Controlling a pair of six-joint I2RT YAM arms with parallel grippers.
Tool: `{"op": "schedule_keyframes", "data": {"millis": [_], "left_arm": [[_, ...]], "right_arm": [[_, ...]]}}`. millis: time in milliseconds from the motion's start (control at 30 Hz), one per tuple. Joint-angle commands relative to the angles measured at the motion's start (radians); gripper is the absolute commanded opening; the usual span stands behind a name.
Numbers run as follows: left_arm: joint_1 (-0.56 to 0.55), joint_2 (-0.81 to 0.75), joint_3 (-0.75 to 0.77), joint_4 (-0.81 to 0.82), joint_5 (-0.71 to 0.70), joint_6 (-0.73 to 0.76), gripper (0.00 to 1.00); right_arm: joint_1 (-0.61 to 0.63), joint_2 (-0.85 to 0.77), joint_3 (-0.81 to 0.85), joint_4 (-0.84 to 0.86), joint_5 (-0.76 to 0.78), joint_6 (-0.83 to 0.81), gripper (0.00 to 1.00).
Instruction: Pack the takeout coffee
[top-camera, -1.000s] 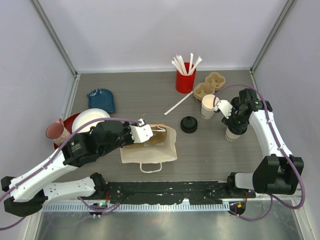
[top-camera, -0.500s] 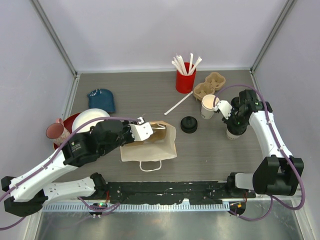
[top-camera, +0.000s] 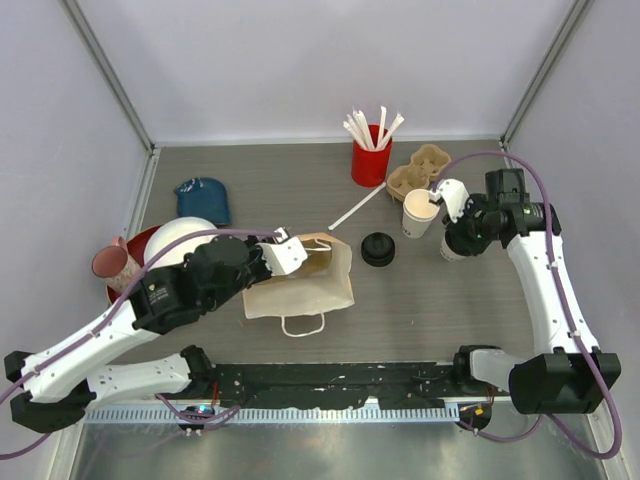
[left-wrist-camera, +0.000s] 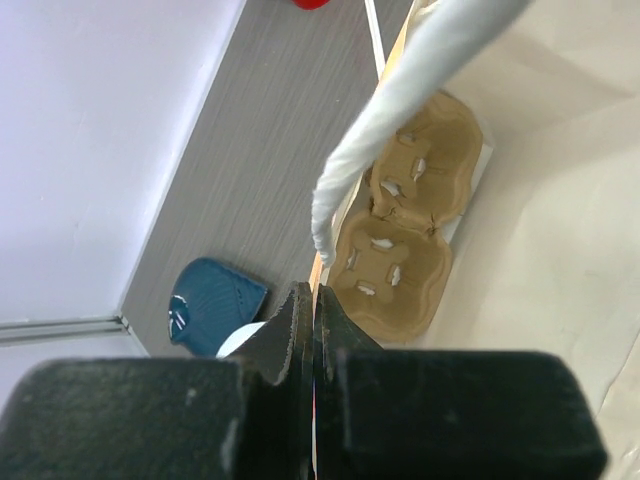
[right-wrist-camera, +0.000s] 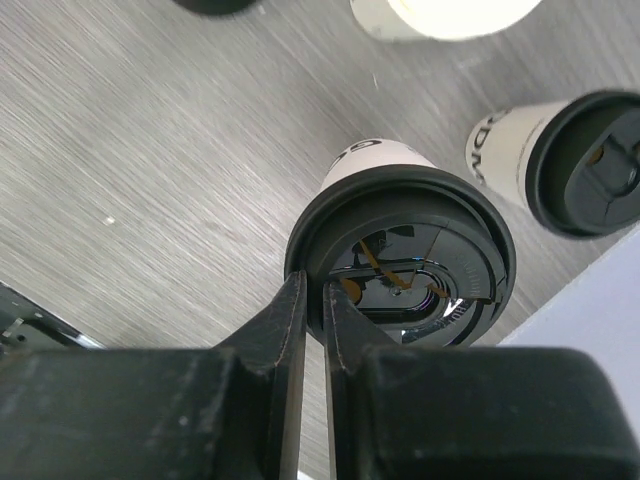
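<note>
Right pincer (right-wrist-camera: 312, 290) is clenched on a lidded cup (right-wrist-camera: 400, 255). Its two fingers pinch the near-left edge of the black sip lid, one finger outside the rim and one just inside. The cup body slants away below the lid. Can't tell from the wrist view whether its base touches the table (right-wrist-camera: 130, 150).

In the top view this cup (top-camera: 451, 247) sits at right-centre of the table (top-camera: 430, 300), directly under the right pincer (top-camera: 456, 234). The lidless cup (top-camera: 418, 212) is just beside it on the left, and the stack of black lids (top-camera: 377, 248) lies further left.

A second lidded cup (right-wrist-camera: 570, 160) stands near the held one on its right, apart from it and outside the pincer.

Left pincer (left-wrist-camera: 312, 300) is clamped on the rim of the paper bag (left-wrist-camera: 540, 260), jaws fully together on the edge. A brown carrier tray (left-wrist-camera: 395, 230) lies inside the bag, with the white bag handle (left-wrist-camera: 400, 90) hanging across it.

From above, the bag (top-camera: 305, 290) lies left of centre, well apart from both lidded cups. The left pincer (top-camera: 288, 256) is at its upper-left edge.
</note>
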Motion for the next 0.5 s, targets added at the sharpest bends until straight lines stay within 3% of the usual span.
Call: {"op": "schedule_keyframes", "data": {"millis": [0, 167, 300, 467], "left_arm": [[-0.003, 0.004, 0.040, 0.027, 0.008, -0.098, 0.00], [-0.003, 0.014, 0.054, -0.008, 0.019, -0.208, 0.00], [0.005, 0.022, 0.053, -0.022, 0.025, -0.279, 0.00], [0.047, 0.031, 0.045, -0.043, 0.031, -0.368, 0.00]], "right_arm": [[0.110, -0.040, 0.124, -0.004, -0.059, 0.150, 0.01], [0.282, -0.021, 0.305, -0.096, -0.021, 0.263, 0.01], [0.390, 0.025, 0.491, -0.133, -0.070, 0.374, 0.01], [0.499, 0.120, 0.701, -0.263, -0.131, 0.398, 0.01]]}}
